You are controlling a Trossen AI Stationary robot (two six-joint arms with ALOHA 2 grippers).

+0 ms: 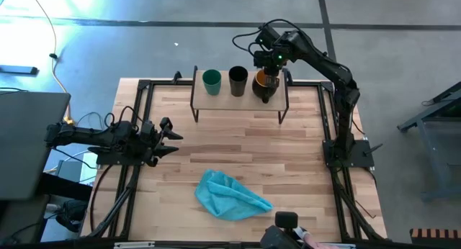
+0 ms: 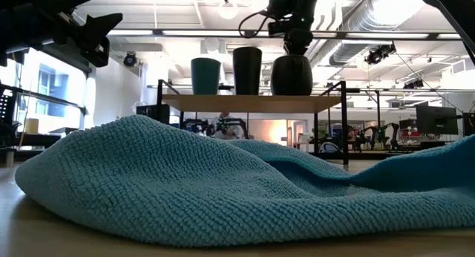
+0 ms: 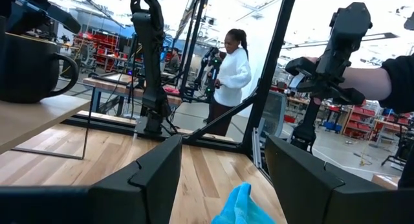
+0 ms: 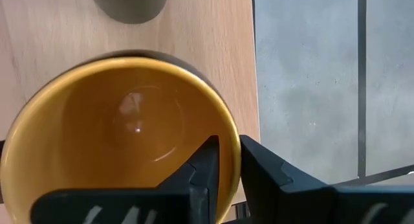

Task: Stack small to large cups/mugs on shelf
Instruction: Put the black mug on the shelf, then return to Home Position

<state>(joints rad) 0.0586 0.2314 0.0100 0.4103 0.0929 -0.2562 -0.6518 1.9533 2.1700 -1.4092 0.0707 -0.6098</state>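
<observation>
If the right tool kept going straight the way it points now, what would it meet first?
The right tool points down at the mug, its fingers astride the rim. It would probably meet the mug's wall or yellow floor first, then the shelf below.

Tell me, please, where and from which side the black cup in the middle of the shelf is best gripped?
Grip the black cup by its rim, coming straight down from above. It stands upright and open-topped on the shelf, with the green cup and the mug close on either side, so a side approach looks cramped. One finger inside and one outside the wall should hold, as the right claw straddles the mug's rim.
</observation>
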